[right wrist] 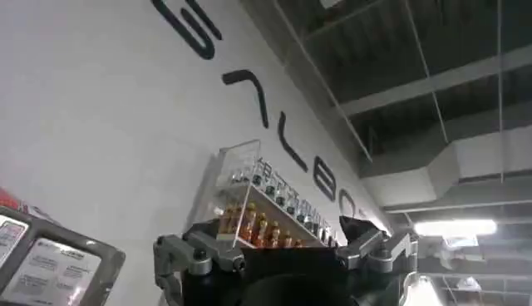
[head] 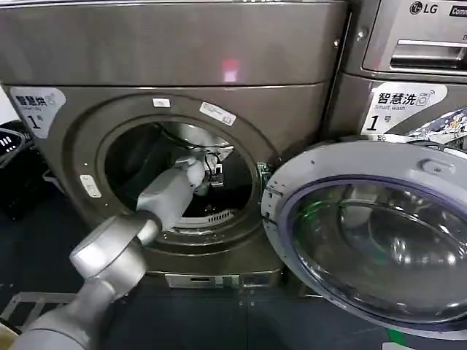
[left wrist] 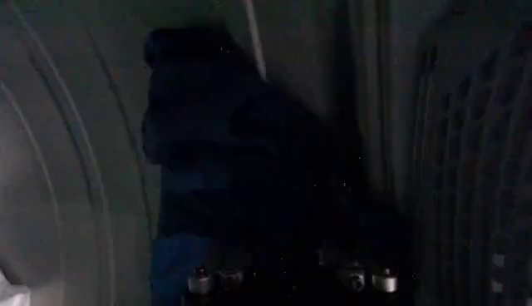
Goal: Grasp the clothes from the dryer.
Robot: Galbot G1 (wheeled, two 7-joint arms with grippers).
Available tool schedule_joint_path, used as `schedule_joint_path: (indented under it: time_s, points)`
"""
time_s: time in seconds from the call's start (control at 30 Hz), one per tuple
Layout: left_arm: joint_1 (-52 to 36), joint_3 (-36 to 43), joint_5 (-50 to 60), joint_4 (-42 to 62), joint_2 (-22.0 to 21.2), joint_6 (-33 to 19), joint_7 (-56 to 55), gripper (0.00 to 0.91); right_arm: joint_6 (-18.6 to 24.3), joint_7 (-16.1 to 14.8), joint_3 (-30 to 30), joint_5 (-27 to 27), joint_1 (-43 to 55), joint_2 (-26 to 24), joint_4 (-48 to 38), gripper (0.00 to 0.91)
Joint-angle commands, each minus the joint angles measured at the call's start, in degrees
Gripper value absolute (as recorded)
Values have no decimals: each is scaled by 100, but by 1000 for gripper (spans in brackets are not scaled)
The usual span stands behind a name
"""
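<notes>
Left end effector reaches inside dryer porthole.

Even light falls on the dryer front with a pink glare spot above the porthole and reflections on the door glass, the drum interior in the left wrist view is nearly black, and a ceiling lamp glows brightly.

dryer: dark grey-brown body, white sticker
door: grey rim, dark glass
left arm: silver-grey
clothes: dark blue
wall: white, black lettering
</notes>
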Motion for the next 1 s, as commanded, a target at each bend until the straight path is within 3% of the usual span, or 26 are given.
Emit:
schedule_joint_path:
  time_s: [0.03, 0.3, 0.47, 0.63, 1.0]
  points:
    - [118, -822, -561, -176, 84, -18, -491, 0, 3, 1, -19, -6, 11, 6, 13, 907]
    - [750, -2303, -1641, -1061, 398, 195, -1456, 0, 0, 5, -140, -30, 72, 22, 82, 907]
    - [1006, -3328, -1682, -1264, 416, 102, -2226, 0, 1, 0, -167, -33, 72, 31, 113, 907]
    - [1728, -4176, -1854, -2132, 455, -42, -3402, 0, 9, -3, -155, -33, 64, 41, 114, 907]
    - [3076, -4850, -2457, -4317, 339, -550, -5276, 0, 19, -20, -214, -22, 59, 66, 187, 907]
